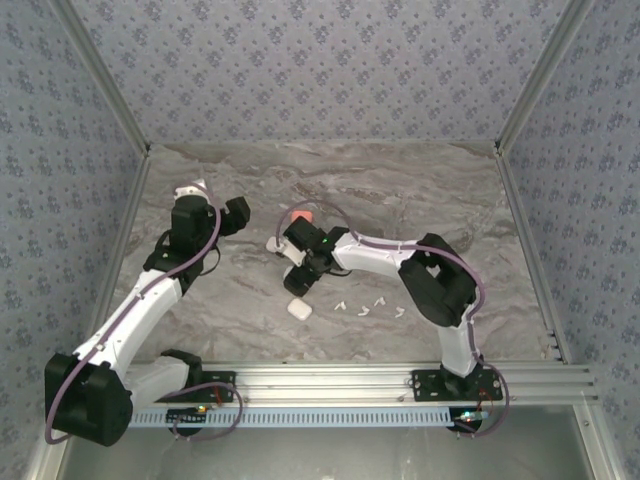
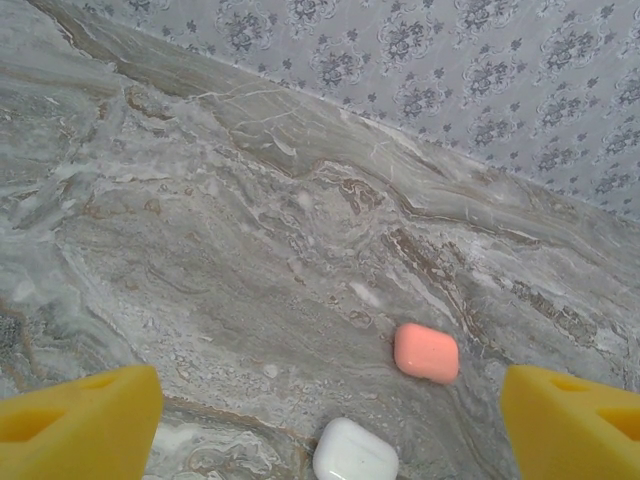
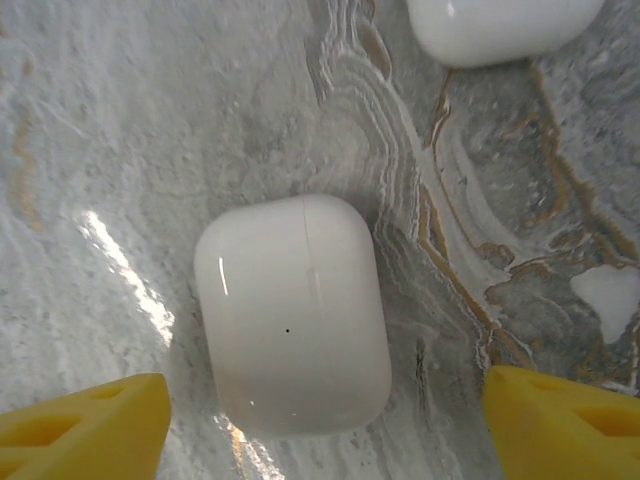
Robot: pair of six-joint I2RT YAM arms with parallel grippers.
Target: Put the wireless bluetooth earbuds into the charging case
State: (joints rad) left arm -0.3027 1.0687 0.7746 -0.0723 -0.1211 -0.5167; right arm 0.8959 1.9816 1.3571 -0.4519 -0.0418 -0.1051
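Where the earbuds [image 1: 362, 309] lie, top view shows four tiny white bits in a loose row on the marble table [image 1: 430, 190]. They sit just R of the front white case [image 1: 298, 309], apart from it, all loose on the marble. Too small to tell stems or which way they face.

Front white case looks shut & lies flat. Just behind it, farther from the arm bases, hangs the R gripper [image 1: 297, 272], pointing down at the table. On its wrist cam the yellow fingertips [image 3: 85, 425] stand wide apart w/ a shut white case [image 3: 292, 315] flat btwn them, lid seam visible, touched by neither tip. A 2nd white case [image 3: 500, 25] pokes in at the top edge. Can't tell which top-view case is the one under the fingers.

Behind & slightly L of the front white case lies the rear white case [image 1: 275, 243], right beside the R gripper. Farther back still is the coral case [image 1: 303, 215], shut.

L gripper [image 1: 237, 213] is well L of the front white case & farther back, raised off the table, aimed toward the coral case. Its wrist cam shows both yellow pads [image 2: 80, 415] far apart & empty, w/ the coral case & a white case near each other on the marble ahead. Patterned walls [image 1: 320, 60] stand round the table.
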